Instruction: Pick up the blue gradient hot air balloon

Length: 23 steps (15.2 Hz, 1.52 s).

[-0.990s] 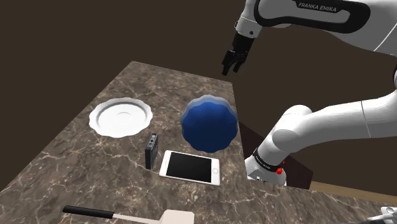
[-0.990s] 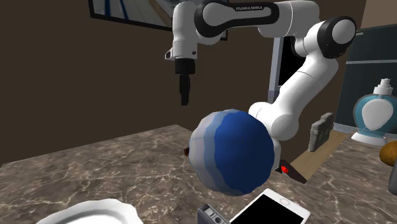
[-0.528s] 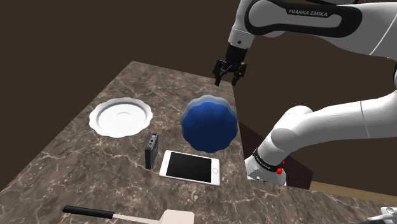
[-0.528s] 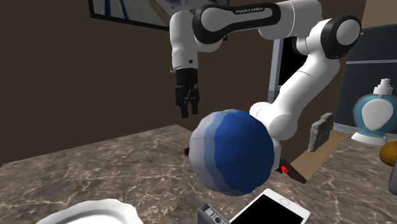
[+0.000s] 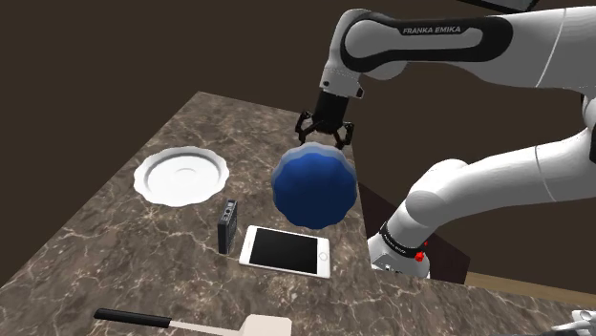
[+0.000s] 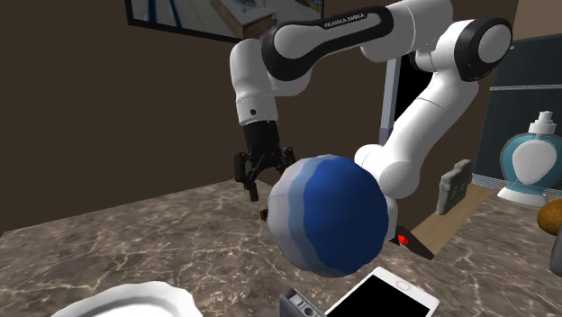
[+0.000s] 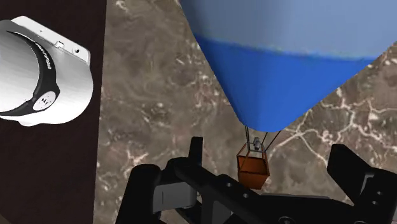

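Brown-veined worktop (image 5: 115, 248) carrying a blue hot air balloon (image 5: 315, 186) that lies on its side near the far right corner in the shoulder view. Its wide dome is deep blue shading to paler blue. At its narrow far end, a small orange-brown basket (image 7: 252, 167) hangs on thin lines.

The black hand (image 5: 323, 134) hovers at that far end, fingers spread apart and gripping nothing. In the wrist view the basket sits between the fingers without touching either.

The step in hand appears to be closing in for the grasp. The dome looks too wide for the spread fingers, so the narrow end is probably the better hold. Centre it between the fingers, come down until they flank it, then close gently. The thin lines look fragile, and the round body may roll if nudged.

Room is tight on two sides. The worktop's far edge and right edge lie close by, with the arm's white base (image 5: 411, 239) just beyond the right edge. Toward the shoulder view's left sit a white plate (image 5: 181, 175) and a small dark box (image 5: 227, 225), and a phone (image 5: 285, 250) lies just beside the balloon's near side. Straight up looks like the open way out.
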Motion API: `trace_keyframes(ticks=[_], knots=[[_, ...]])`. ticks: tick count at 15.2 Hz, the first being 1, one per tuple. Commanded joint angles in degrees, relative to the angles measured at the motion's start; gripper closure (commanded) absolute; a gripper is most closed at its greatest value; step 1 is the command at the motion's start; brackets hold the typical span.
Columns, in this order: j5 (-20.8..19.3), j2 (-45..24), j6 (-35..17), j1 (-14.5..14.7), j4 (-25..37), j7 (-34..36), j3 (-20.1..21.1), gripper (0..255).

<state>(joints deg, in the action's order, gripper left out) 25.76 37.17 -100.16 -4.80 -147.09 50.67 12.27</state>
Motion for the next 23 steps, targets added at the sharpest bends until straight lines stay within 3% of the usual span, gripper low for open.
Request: trace_keyframes(ticks=[1, 9, 10, 19, 23], knots=[[1.38, -0.55, -1.42, -0.10, -1.07, 1.96, 0.77, 0], [2.35, -1.99, -5.94, 0.12, -4.34, 0.58, 1.60, 0], [2.34, -1.96, -5.90, 0.12, -4.33, 0.58, 1.59, 255], [2.35, -1.99, -5.94, 0.12, -4.34, 0.58, 1.60, 255], [1.64, -0.90, -2.67, -0.05, -2.03, 1.57, 1.01, 255]])
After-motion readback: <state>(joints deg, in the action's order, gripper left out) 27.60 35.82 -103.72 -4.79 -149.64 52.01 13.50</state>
